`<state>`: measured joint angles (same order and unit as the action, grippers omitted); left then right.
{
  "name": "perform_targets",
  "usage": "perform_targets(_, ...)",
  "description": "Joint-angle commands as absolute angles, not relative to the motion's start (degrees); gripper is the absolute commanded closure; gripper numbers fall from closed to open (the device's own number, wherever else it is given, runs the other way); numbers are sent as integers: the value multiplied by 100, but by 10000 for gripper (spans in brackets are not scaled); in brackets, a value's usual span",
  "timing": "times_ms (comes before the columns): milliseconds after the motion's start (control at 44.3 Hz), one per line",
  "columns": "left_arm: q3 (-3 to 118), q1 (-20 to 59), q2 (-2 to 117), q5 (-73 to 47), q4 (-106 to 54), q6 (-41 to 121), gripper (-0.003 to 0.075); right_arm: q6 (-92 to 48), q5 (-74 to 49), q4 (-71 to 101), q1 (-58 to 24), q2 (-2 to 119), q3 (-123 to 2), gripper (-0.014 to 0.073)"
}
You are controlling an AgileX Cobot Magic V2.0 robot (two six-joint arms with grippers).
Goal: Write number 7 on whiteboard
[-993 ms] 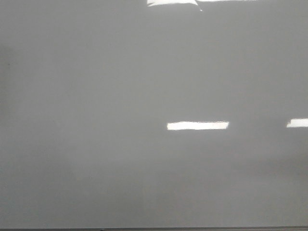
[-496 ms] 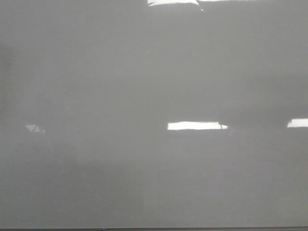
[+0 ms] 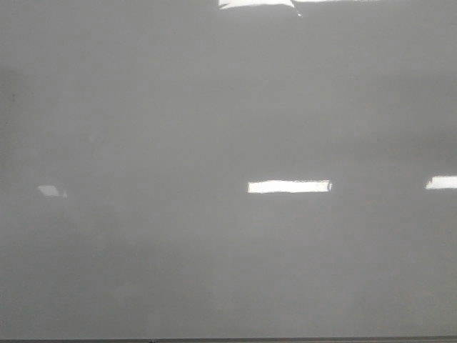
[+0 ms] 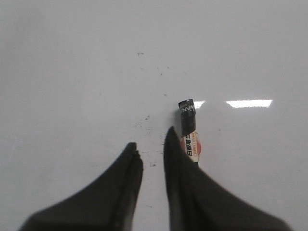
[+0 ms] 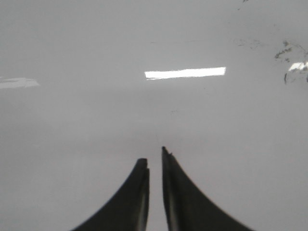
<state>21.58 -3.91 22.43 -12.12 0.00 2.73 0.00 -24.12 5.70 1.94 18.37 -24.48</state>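
Observation:
The whiteboard (image 3: 214, 107) fills the front view, glossy pale grey with bright rectangular reflections. No number 7 shows on it. Neither gripper shows in the front view. In the left wrist view my left gripper (image 4: 150, 138) hovers over the whiteboard (image 4: 72, 72) with a narrow gap between its jaws and nothing in the gap. A marker (image 4: 188, 125) with a black cap and a white and red label lies on the board beside the outer side of one finger, partly hidden by it. In the right wrist view my right gripper (image 5: 153, 155) is nearly shut and empty over the board (image 5: 72, 120).
The board's thin dark bottom edge (image 3: 228, 340) runs along the foot of the front view. Faint black specks (image 4: 147, 120) lie near the marker. Dark smudges (image 5: 286, 50) mark the board off to one side in the right wrist view.
A small bright reflection has appeared at the left of the board in the front view, and the middle reflection's right end has shortened slightly. Nothing has been drawn.

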Motion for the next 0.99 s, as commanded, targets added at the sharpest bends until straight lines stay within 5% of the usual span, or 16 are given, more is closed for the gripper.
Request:
perform_targets(0, 2338, -396, 2312, -780, 0, 270, 244, 0, -1942, 534, 229, 1929, -2664, 253)
perform_targets(68, 2338, -396, 2312, -757, -62, 270, 147, 0, -1923, 534, 229, 1929, -2664, 130)
perform_targets(203, 2338, -396, 2412, -842, -826, 270, 136, 0, -1925, 534, 229, 1929, -2664, 10)
perform_targets(587, 2875, 372, 5131, -836, -1105, 270, 136, 0, -1841, 534, 229, 1929, -2664, 13)
perform_targets(970, 3131, 522, 7536, 1352, -1070, 270, 136, 0, -1748, 534, 229, 1929, -2664, 13)
